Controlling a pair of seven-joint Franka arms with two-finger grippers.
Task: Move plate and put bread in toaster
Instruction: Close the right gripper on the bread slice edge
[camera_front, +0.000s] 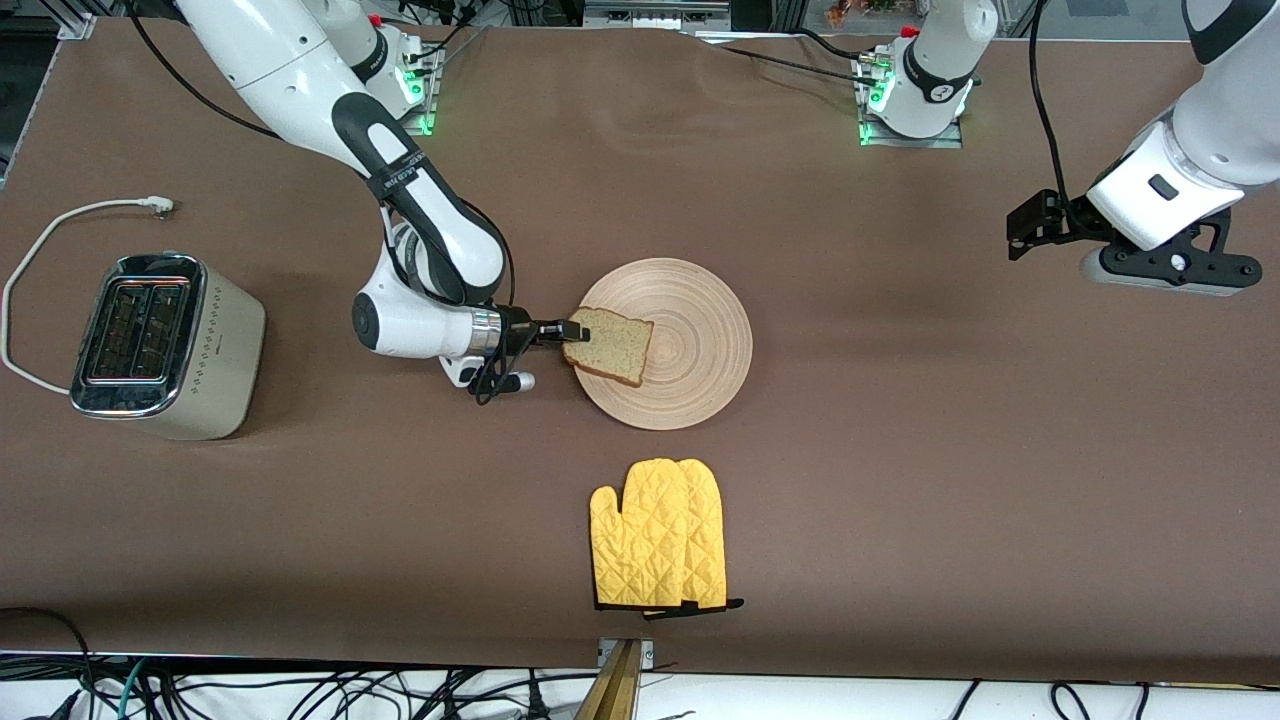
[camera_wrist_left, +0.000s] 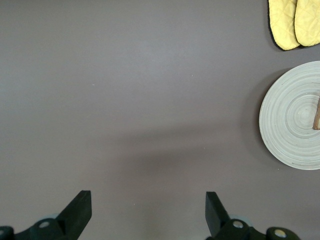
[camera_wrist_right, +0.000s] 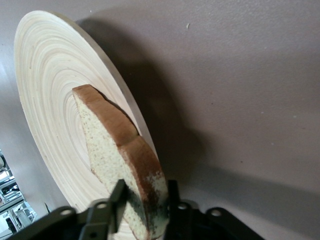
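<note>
The round beige wooden plate (camera_front: 680, 350) lies mid-table. The speckled bread (camera_front: 610, 345) slice is over the plate's edge toward the right arm's end. My right gripper (camera_front: 572, 330) is closing on the bread's edge; in the right wrist view the fingers are around the crusted slice (camera_wrist_right: 120, 155) above the plate (camera_wrist_right: 45, 85). The cream toaster (camera_front: 165, 345) with chrome top stands at the right arm's end of the table. My left gripper (camera_front: 1030, 230) is open and empty, up over the left arm's end of the table; its wrist view shows the plate (camera_wrist_left: 292, 117) and the bread's edge (camera_wrist_left: 317, 114).
A yellow oven mitt (camera_front: 660, 535) lies nearer to the front camera than the plate; it also shows in the left wrist view (camera_wrist_left: 292, 22). The toaster's white cord (camera_front: 60, 225) loops on the table beside it.
</note>
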